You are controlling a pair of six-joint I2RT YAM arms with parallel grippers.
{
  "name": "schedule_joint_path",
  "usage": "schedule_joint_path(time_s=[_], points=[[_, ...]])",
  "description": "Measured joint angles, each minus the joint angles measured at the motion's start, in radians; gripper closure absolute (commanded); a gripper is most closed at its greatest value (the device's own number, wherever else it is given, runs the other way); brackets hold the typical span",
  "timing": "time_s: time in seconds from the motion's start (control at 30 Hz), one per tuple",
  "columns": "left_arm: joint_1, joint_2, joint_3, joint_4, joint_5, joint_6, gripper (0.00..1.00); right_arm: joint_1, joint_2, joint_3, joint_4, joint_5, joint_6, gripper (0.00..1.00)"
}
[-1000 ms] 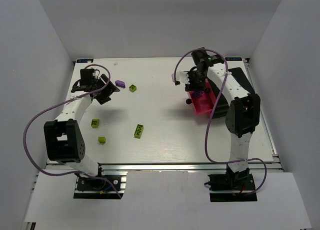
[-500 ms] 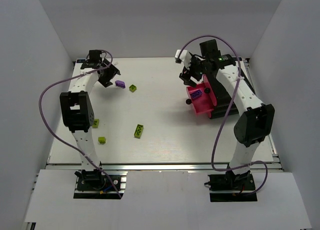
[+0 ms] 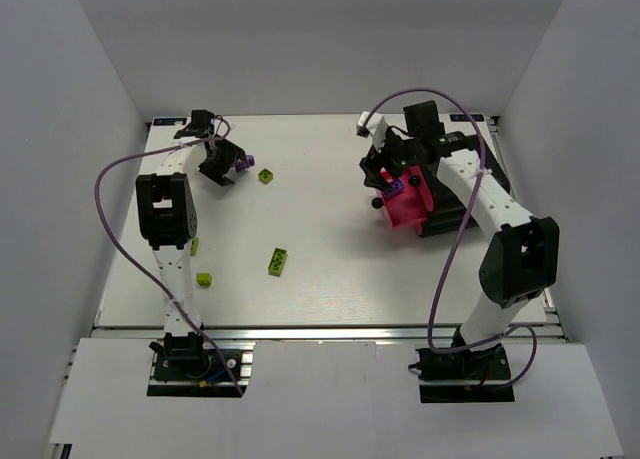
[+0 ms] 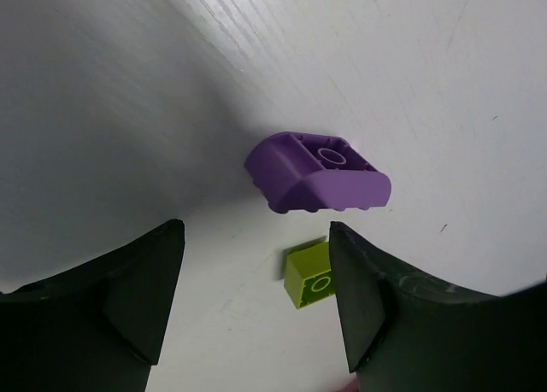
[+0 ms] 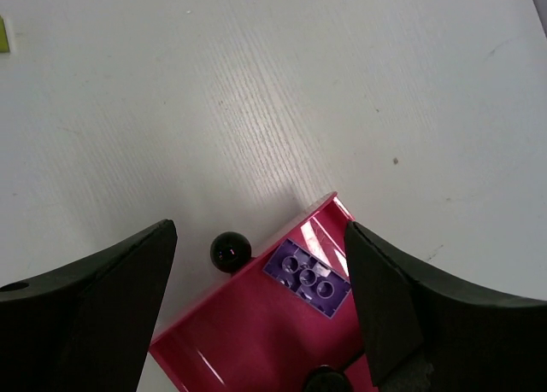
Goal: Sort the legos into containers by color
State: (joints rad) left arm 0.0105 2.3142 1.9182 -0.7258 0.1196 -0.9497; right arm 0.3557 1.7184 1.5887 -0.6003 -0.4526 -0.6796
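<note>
while the left gripper (image 4: 255, 238) hangs spread above the purple lego (image 4: 318, 174), the pick seems in hand: lower, straddle it, then close.

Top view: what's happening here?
Mid-sort. The left claw hangs open over a loose purple brick on the table, not gripping it. The right claw is open above the pink drawer, which holds a second purple brick. Four lime bricks lie loose on the table.
</note>
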Motion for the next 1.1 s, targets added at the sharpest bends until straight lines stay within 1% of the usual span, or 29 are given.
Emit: schedule_joint_path(time_s=[0.17,0.37,0.6,0.73,0.87,0.97,1.1], points=[[-0.006,0.003,-0.003,0.026,0.017,-0.024,0.22,-0.002,-0.009,-0.049,0.023,-0.004,0.011,0.15],[-0.006,-0.031,-0.098,0.134,0.034,-0.076,0.22,-0.003,-0.023,-0.080,0.044,-0.017,0.011,0.16],[-0.006,-0.031,-0.126,0.247,0.039,-0.196,0.20,-0.003,-0.026,-0.085,0.052,-0.026,0.011,0.16],[-0.006,-0.031,-0.130,0.300,0.038,-0.257,0.20,-0.005,-0.049,-0.123,0.055,-0.027,0.010,0.15],[-0.006,-0.011,-0.099,0.296,0.030,-0.298,0.22,-0.009,-0.064,-0.142,0.057,-0.029,0.008,0.16],[-0.006,0.017,-0.063,0.281,0.021,-0.320,0.26,-0.010,-0.072,-0.147,0.058,-0.029,0.008,0.15],[-0.006,0.023,-0.056,0.235,0.007,-0.340,0.29,-0.016,-0.082,-0.147,0.058,-0.029,0.008,0.16]])
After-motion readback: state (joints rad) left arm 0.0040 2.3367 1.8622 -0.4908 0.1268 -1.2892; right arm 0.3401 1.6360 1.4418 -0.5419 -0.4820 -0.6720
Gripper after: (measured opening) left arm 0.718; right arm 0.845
